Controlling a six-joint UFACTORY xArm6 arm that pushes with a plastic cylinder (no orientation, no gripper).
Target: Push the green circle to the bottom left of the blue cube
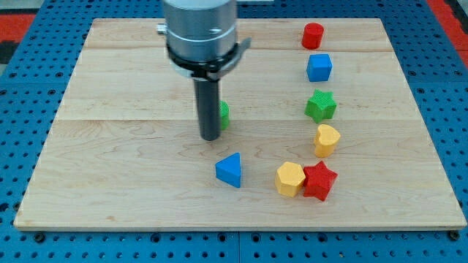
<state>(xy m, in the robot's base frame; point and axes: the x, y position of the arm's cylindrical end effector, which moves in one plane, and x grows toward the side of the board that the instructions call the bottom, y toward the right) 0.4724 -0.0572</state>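
Note:
The green circle (224,115) lies near the board's middle, mostly hidden behind my rod; only its right edge shows. My tip (210,137) rests on the board just left of and slightly below the green circle, seemingly touching it. The blue cube (319,67) sits at the upper right, far to the right of the circle.
A red cylinder (313,35) lies above the blue cube. Below the cube run a green star (320,106), a yellow heart (326,139), a red star (319,181) and a yellow hexagon (289,178). A blue triangle (229,169) lies below my tip.

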